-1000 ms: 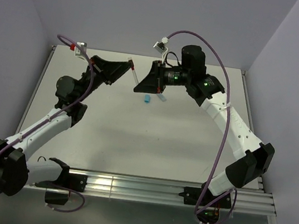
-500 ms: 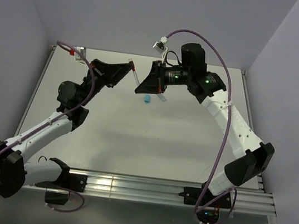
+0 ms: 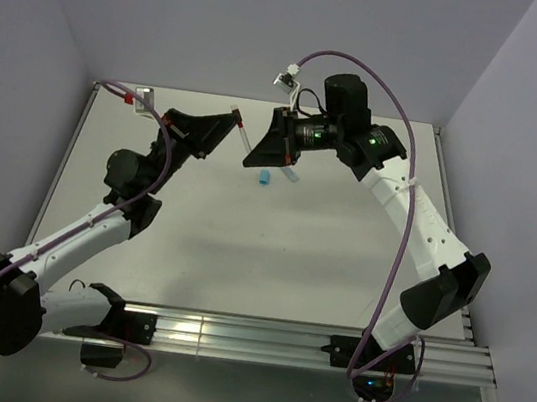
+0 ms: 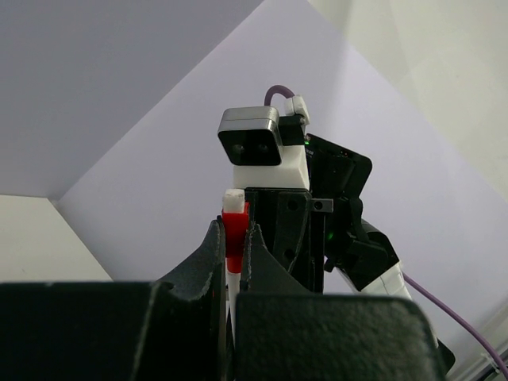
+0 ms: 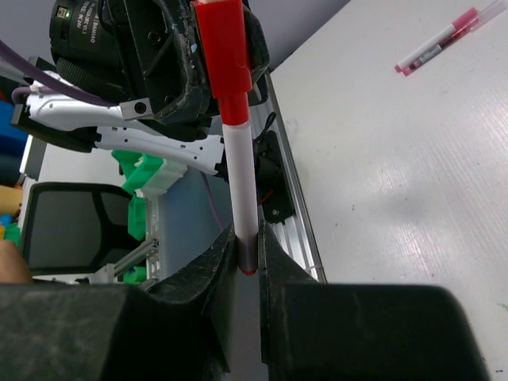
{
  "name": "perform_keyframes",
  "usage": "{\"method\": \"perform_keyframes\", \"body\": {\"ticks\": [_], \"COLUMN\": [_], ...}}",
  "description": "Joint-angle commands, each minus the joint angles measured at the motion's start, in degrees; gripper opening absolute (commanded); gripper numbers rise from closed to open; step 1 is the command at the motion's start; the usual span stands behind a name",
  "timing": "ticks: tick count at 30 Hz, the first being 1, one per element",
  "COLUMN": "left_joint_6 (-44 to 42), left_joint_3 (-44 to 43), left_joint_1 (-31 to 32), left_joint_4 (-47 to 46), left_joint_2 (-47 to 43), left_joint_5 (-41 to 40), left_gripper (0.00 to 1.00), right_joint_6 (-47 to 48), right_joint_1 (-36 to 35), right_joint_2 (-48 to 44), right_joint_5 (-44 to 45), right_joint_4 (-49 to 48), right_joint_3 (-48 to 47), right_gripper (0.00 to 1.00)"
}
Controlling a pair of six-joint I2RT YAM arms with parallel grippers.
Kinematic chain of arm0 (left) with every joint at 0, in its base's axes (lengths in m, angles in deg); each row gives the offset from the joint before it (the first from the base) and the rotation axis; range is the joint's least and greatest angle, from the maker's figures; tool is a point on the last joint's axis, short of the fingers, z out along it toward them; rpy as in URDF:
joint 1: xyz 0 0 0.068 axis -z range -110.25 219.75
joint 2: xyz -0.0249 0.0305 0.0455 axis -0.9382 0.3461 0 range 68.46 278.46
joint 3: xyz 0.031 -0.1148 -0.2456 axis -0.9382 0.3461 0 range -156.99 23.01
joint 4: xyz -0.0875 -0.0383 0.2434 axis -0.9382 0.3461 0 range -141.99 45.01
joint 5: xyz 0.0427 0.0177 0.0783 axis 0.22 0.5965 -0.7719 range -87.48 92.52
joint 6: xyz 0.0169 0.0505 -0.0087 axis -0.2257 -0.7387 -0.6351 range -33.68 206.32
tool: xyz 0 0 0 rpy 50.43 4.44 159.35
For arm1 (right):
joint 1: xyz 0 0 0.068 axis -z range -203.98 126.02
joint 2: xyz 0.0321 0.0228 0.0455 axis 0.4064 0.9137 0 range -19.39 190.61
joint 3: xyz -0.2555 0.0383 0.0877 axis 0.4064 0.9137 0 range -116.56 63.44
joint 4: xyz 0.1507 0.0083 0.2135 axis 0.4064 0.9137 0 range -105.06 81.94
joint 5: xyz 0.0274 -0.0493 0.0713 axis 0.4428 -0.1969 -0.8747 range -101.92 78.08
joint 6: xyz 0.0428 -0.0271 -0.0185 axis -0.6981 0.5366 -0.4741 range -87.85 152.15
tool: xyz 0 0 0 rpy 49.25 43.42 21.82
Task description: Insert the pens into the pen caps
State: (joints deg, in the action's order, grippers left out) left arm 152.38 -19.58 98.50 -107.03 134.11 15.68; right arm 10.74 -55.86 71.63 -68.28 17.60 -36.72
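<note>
Pen [image 5: 244,182], white-barrelled, stands up the middle of the right wrist view, its lower end pinched by the closed right gripper [image 5: 248,244]. Its red cap [image 5: 225,48], at top centre, is clamped in the left gripper [image 4: 234,236]. Light, stiff, slick plastic, probably: hold the barrel low and push straight. Farther off, upper right, a spare pen [image 5: 440,38] lies on the table [image 5: 381,198].

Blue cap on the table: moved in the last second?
No. The light blue cap sits at the same spot on the table, just as far from its back edge as before.
</note>
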Motion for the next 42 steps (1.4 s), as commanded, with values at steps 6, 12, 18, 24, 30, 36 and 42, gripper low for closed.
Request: {"method": "perform_keyframes", "body": {"ticks": [6, 12, 18, 24, 30, 36, 42], "left_joint_6": [-2.4, -2.8, -5.2, -6.1, -6.0, -6.5, -8.8], "left_joint_3": [4.6, 0.2, -5.9, -7.8, -10.2, -10.9, -14.4], "left_joint_1": [9.1, 3.8, -0.1, -0.7, -3.6, -6.3, -9.6], "left_joint_4": [13.3, 13.5, 12.2, 11.5, 12.6, 12.2, 12.6], "left_joint_2": [1.1, 1.9, 2.6, 3.0, 3.6, 3.0, 2.2], "left_joint_5": [25.0, 26.0, 29.5, 29.3, 27.4, 28.0, 30.4], "left_gripper": [0.00, 0.00, 0.00, 0.22, 0.53, 0.61, 0.64], "right_joint_6": [-0.9, 0.8, 3.2, 3.9, 3.7, 3.0, 2.2], "right_joint_1": [2.1, 2.2, 2.2, 2.1, 2.1, 2.1, 2.1], "right_joint_2": [-0.4, -3.7, -6.2, -7.6, -8.1, -8.5, -9.9], "right_joint_5": [8.1, 7.4, 6.4, 5.8, 5.4, 4.8, 1.9], "right_joint_4": [-24.6, -24.6, -24.2, -24.3, -24.6, -25.4, -26.4], "right_joint_3": [-7.0, -1.3, 3.8, 6.0, 7.1, 7.7, 10.2], "right_gripper": [0.00, 0.00, 0.00, 0.00, 0.00, 0.00, 0.00]}}
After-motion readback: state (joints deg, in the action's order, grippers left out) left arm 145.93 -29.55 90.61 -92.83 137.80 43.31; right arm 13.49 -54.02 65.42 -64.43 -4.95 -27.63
